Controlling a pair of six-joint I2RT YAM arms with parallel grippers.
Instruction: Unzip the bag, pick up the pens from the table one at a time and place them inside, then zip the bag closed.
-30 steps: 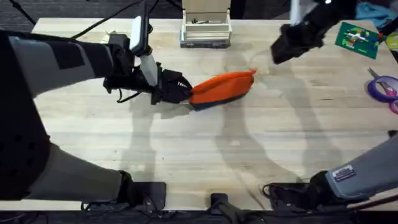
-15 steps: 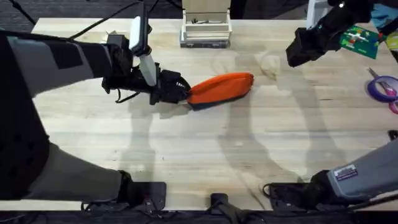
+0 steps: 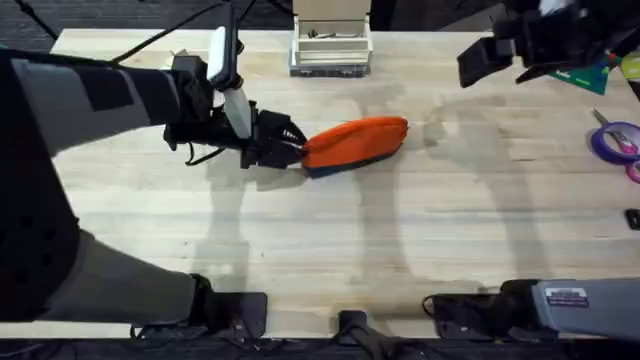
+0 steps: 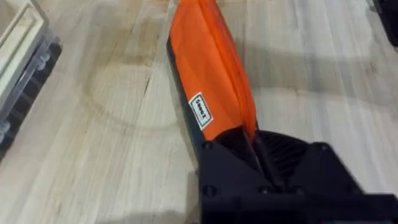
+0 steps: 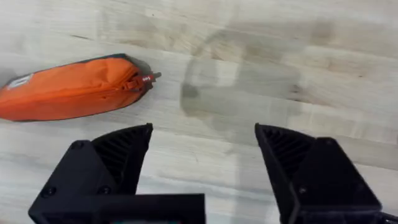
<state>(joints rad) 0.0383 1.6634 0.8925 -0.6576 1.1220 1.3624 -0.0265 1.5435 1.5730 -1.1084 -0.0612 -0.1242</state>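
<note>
Overhead: we see the bag (image 3: 355, 142) lying on the table (image 3: 330, 240) just right of centre, long axis running left-right, dark strip along its near edge. The left gripper (image 3: 290, 148) is clamped on the bag's left end. The right gripper (image 3: 478, 62) sits high at the far right, well apart from the bag, near a green card (image 3: 578, 68); purple-handled scissors (image 3: 616, 138) lie at the right edge, a tray (image 3: 330, 45) at the far edge centre. Left wrist: we see the fingers (image 4: 273, 163) pinched shut on the bag's near end, white label (image 4: 199, 111) on the fabric. Right wrist: fingers (image 5: 118, 149) spread wide, gripping nothing; the bag lies zipped, its pull (image 5: 149, 78) at the end nearer the gripper.
</note>
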